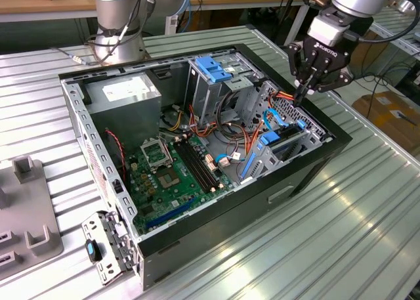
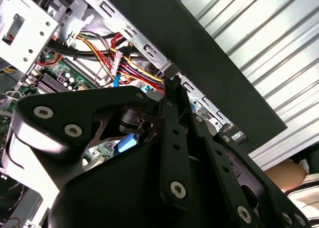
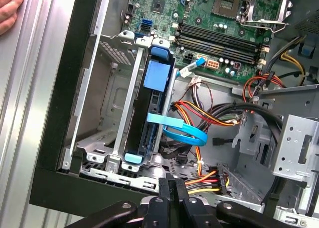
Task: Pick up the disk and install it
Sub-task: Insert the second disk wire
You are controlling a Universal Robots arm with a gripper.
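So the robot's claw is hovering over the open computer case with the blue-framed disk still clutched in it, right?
Not quite. The gripper does hover over the open computer case, but it holds a bundle of coloured cables. In the first wrist view the blue-framed disk already stands on edge in its metal bay inside the case, apart from the gripper.

Disk upright in bay inside case, hand above.

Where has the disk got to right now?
The disk stands on edge in its metal bay inside the computer case, on the exterior view's right, beside the light-blue ribbon cable and below the gripper.
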